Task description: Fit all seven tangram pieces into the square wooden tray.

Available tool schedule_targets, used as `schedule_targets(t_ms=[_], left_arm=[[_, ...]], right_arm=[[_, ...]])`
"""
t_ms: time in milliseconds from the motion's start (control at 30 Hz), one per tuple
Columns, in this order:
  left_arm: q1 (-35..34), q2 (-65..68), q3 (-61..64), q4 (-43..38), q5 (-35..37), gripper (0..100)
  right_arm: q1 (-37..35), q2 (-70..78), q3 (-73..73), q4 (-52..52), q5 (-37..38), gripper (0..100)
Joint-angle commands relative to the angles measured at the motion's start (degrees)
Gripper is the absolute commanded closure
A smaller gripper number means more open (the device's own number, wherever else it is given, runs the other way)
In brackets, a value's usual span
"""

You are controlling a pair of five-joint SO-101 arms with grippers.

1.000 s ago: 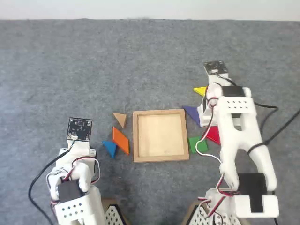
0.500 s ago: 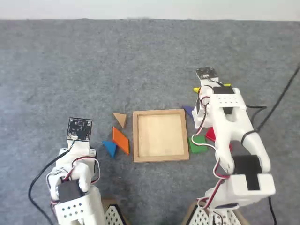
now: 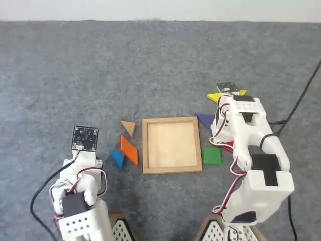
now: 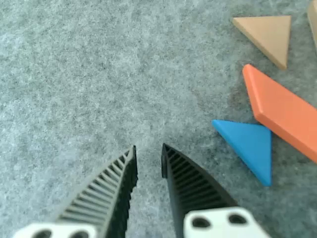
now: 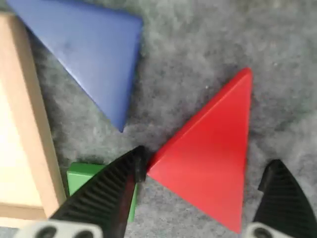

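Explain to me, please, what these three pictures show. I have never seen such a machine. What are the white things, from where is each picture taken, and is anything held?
The white things are two robot arms, left arm and right arm, at a grey table. The high view is from a fixed camera looking down; the other two are from a camera on each wrist. On the table lies an empty wooden tray. To one side lie a tan triangle, an orange piece and a blue triangle; to the other a dark blue triangle, a green square, a yellow piece and a red triangle. The left gripper is slightly open and holds nothing. The right gripper is open astride the red triangle, not closed on it.
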Motion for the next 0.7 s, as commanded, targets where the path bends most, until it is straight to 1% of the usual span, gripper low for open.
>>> schedule_targets(t_ms=[0, 167, 300, 367, 500, 600, 667], left_arm=[[-0.3, -1.0, -0.6, 0.3, 0.4, 92], [-0.3, -1.0, -0.6, 0.3, 0.4, 92], [-0.3, -1.0, -0.6, 0.3, 0.4, 92], [-0.3, -1.0, -0.6, 0.3, 0.4, 92], [-0.3, -1.0, -0.6, 0.3, 0.4, 92], [-0.3, -1.0, -0.6, 0.3, 0.4, 92], [-0.3, -1.0, -0.6, 0.3, 0.4, 92]], right_arm=[[0.1, 0.6, -1.0, -0.3, 1.0, 63.4], [-0.1, 0.7, -1.0, 0.8, 1.2, 63.4], [-0.3, 0.0, -1.0, 4.2, 8.5, 65.6], [-0.3, 0.0, -1.0, 4.4, 10.7, 66.0], [-0.3, -0.5, -1.2, 5.5, 12.6, 66.0], [-0.4, -3.6, -1.1, 6.7, 12.7, 66.0], [-0.7, -5.1, -0.9, 7.6, 14.7, 65.9]])
